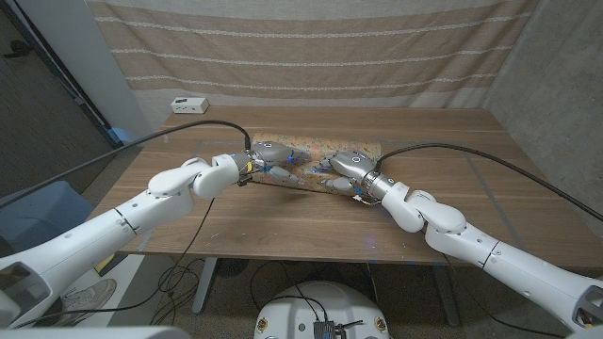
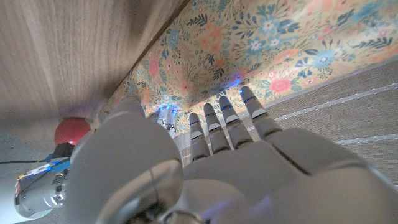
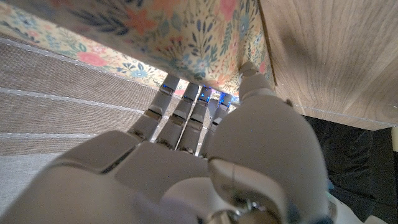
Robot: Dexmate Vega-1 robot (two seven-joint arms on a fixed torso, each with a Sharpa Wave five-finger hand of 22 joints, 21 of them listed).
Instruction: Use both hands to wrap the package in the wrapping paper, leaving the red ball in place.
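Note:
Floral wrapping paper [image 1: 307, 158] lies at the table's middle, its near edge raised between my two hands. My left hand [image 1: 268, 153] is part open at the paper's left part: in the left wrist view the fingers [image 2: 214, 127] reach to the paper [image 2: 261, 43] and the thumb [image 2: 127, 109] presses its edge. My right hand [image 1: 348, 166] grips the right part, its fingers [image 3: 186, 106] on one side of the paper [image 3: 155, 31] and its thumb [image 3: 252, 74] on the other. A red ball [image 2: 69, 131] shows past my left thumb. The package is hidden by the paper and hands.
The wooden table [image 1: 452, 202] has bare room on both sides and toward the front edge. A small white device [image 1: 188, 104] sits at the back left. A striped curtain [image 1: 311, 47] hangs behind. Black cables run along both arms.

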